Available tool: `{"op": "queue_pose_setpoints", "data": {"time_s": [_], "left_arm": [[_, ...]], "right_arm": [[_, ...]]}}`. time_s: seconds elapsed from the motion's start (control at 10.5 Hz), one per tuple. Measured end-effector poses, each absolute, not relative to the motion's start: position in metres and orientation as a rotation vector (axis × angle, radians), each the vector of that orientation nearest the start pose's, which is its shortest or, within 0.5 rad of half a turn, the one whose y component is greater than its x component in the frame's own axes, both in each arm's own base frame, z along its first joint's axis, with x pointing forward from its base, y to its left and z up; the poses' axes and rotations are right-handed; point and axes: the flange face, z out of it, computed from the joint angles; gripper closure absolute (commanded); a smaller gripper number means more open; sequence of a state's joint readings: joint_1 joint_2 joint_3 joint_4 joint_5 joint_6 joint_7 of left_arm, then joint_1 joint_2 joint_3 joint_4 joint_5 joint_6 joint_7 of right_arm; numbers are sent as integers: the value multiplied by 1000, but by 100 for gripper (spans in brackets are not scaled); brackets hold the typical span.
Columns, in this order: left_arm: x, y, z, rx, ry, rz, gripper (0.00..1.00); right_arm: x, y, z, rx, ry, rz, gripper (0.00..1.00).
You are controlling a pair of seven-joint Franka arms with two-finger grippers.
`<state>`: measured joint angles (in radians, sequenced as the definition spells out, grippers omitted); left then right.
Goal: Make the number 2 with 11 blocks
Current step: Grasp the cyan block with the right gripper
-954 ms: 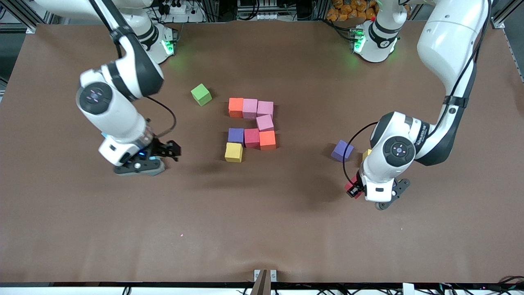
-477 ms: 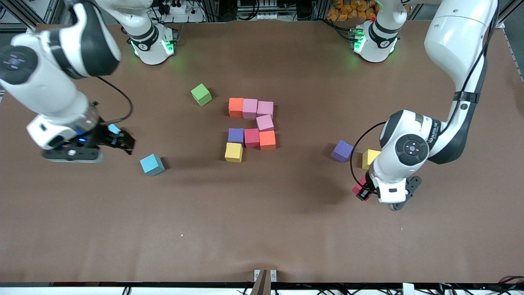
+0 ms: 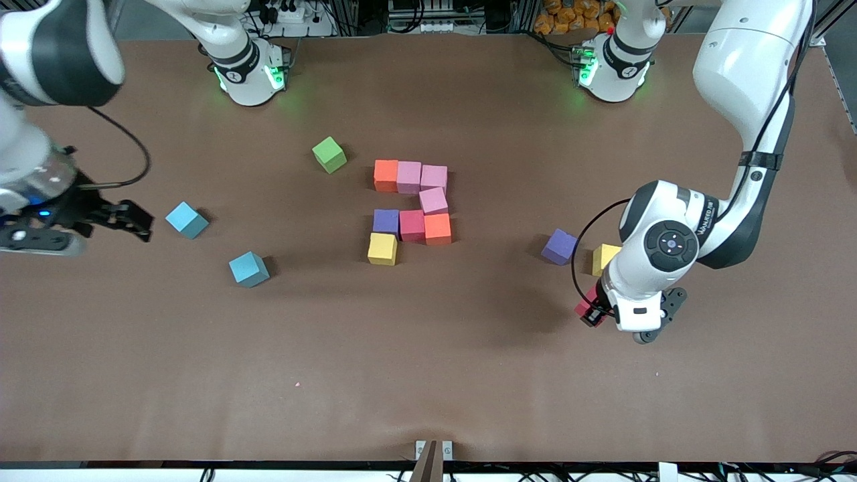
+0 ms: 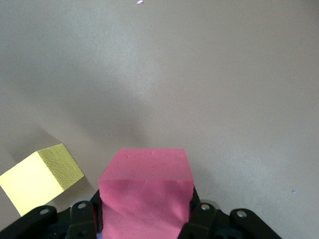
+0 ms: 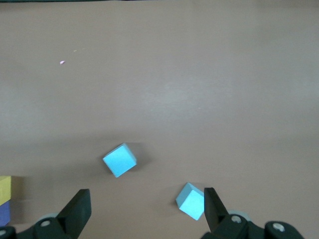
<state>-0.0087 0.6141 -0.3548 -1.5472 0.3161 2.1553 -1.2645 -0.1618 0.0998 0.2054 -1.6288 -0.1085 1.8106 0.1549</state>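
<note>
Front view: the partly built number 2 (image 3: 413,210) sits mid-table with 8 cubes laid: an orange, pink, pink top row, 1 pink below, then purple, red, orange, and a yellow cube (image 3: 382,249) starting the 4th row. The left gripper (image 3: 598,310) hangs over the table toward the left arm's end, clenched on a red cube (image 3: 588,312). Beside it lie a loose purple cube (image 3: 560,246) and a loose yellow cube (image 3: 604,258). The right gripper (image 3: 127,221) is over the right arm's end, jaws wide and empty, next to 2 light blue cubes (image 3: 187,219) and (image 3: 248,269). A green cube (image 3: 329,154) lies apart.

Left wrist view: the red cube (image 4: 145,194) fills the span between the fingers, which press 2 opposite flat faces. It looks like light, soft foam, so a gentle squeeze across parallel faces should hold it without crushing.

Right wrist view: the spread fingers (image 5: 76,213) frame only table and both blue cubes.
</note>
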Motion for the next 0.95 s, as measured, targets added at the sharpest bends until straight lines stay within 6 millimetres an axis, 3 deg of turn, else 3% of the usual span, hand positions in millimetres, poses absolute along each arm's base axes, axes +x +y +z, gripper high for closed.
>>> {"op": "queue_pose_setpoints", "data": {"time_s": [0.1,0.29,0.67,0.95], "left_arm": [[672,-210,313,-2892,-1194,-112,100],[665,-230,311,-2923,-1179,-76,100],[640,-289,288,-2945,-1220,82,100],[625,-312,273,-2902,-1263,144,100]], "right_arm": [[601,-8,566,-3175,195,-146,0],[601,-29,582,-3143,248,-182,0],[594,-32,613,-3140,264,-166,0],[590,-35,623,-3141,273,-149,0]]}}
